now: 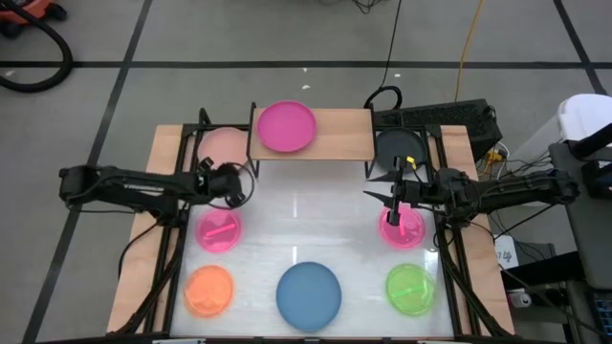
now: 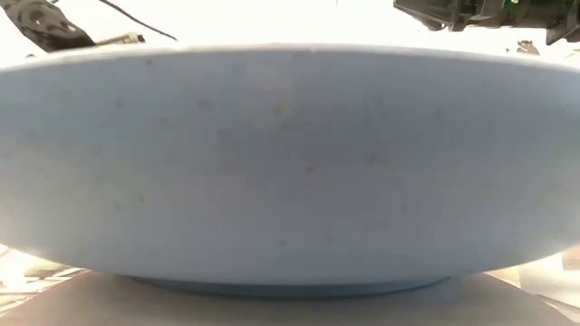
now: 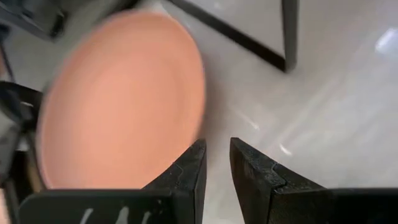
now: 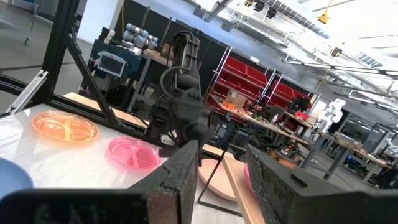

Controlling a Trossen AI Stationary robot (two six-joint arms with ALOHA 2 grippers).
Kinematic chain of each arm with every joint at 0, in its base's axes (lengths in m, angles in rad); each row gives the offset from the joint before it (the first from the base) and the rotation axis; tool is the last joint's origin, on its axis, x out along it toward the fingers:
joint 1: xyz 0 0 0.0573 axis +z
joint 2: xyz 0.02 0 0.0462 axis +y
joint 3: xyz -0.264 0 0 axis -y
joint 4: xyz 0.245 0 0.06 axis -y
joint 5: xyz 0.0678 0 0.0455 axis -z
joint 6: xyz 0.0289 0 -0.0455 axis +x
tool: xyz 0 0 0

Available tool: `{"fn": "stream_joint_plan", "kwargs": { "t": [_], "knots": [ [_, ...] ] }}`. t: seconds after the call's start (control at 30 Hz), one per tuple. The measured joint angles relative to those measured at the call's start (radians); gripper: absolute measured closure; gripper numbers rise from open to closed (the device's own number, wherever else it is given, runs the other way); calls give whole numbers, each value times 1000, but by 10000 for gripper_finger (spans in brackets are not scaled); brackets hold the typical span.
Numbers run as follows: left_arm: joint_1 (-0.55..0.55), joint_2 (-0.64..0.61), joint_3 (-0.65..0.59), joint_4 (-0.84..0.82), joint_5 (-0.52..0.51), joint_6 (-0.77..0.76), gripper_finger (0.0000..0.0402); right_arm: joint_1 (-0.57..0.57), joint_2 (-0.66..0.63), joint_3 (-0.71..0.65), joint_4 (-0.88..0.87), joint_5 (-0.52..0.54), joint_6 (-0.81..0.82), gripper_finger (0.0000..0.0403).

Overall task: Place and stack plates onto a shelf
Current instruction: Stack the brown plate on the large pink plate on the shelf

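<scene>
— Hovering where, the left gripper (image 3: 216, 163)?
— Beside the pale pink plate (image 1: 222, 146), fingers narrowly parted, holding nothing.
— The right gripper (image 1: 393, 199)?
— Over a hot pink plate (image 1: 403, 228), slightly open. A magenta plate (image 1: 286, 126) sat on the shelf (image 1: 335, 135). No writing was readable.

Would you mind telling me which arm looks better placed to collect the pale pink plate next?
Left, probably. The left hand hovers right beside the pale pink plate, whereas the right hand sits across the table above a hot pink plate.
</scene>
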Motion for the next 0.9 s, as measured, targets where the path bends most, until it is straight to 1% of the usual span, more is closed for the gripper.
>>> {"fn": "stream_joint_plan", "kwargs": {
  "t": [0.13, 0.23, 0.37, 0.5, 0.6, 0.7, 0.9],
  "knots": [
    [11, 61, 0, 7, 51, 12, 320, 0, 0, 0, 3, 0, 0, 284],
    [11, 82, 5, 12, 77, 14, 298, 0, 0, 0, 3, 0, 0, 284],
    [11, 82, 6, 11, 70, 28, 238, 0, 0, 0, 3, 0, 0, 284],
    [26, 81, 6, -1, 28, 39, 173, 0, 0, 0, 3, 0, 0, 284],
    [50, 81, 6, 2, 25, 60, 139, 0, 0, 0, 3, 0, 0, 284],
    [86, 83, 6, 8, 24, 85, 123, 0, 0, 0, 3, 0, 0, 284],
    [171, 149, 7, 23, 24, 106, 119, 0, 0, 0, 3, 0, 0, 284]
  ]
}}
